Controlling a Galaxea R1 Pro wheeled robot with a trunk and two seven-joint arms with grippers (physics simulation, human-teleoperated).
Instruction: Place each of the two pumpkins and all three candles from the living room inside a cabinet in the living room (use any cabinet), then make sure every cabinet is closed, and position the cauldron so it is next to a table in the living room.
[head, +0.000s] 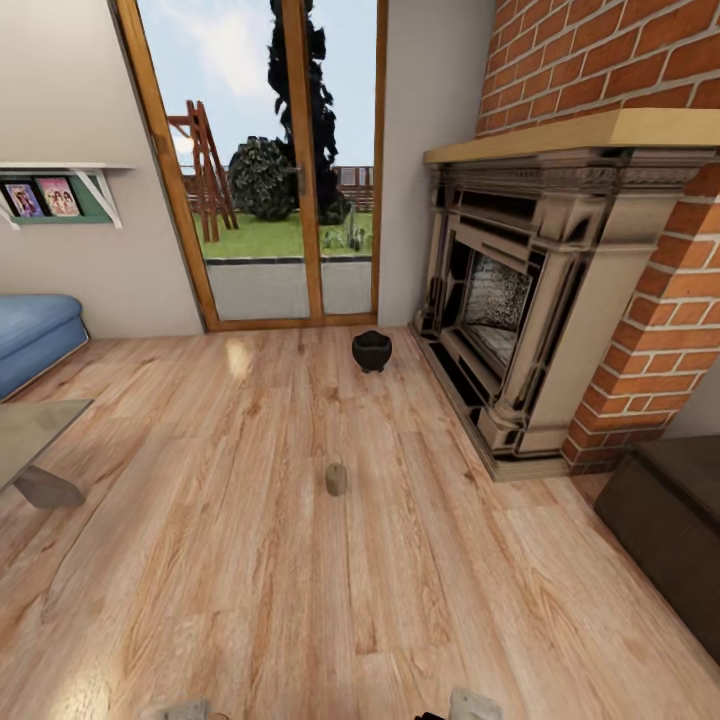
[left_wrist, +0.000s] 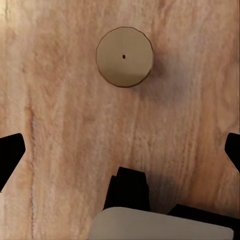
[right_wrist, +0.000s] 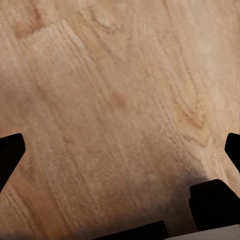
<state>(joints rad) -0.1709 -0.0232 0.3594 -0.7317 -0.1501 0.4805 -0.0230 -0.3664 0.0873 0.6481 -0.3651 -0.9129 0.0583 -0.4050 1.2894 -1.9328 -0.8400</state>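
A small black cauldron (head: 371, 350) stands on the wooden floor near the glass door, left of the fireplace. A short tan candle (head: 336, 479) stands upright on the floor, closer to me than the cauldron. In the left wrist view a round tan candle (left_wrist: 124, 57) with a dark wick dot is seen from above, beyond my left gripper (left_wrist: 120, 155), which is open and apart from it. My right gripper (right_wrist: 120, 155) is open over bare floorboards. A corner of the grey-beige table (head: 30, 435) shows at the left. A dark-brown cabinet (head: 670, 520) sits at the lower right. The pumpkins are out of view.
A brick fireplace (head: 540, 290) with a grey-beige surround juts out on the right. A blue sofa (head: 35, 335) stands at the left wall under a shelf of photos. The wood-framed glass door (head: 290, 170) faces a garden. Open floor lies between table and fireplace.
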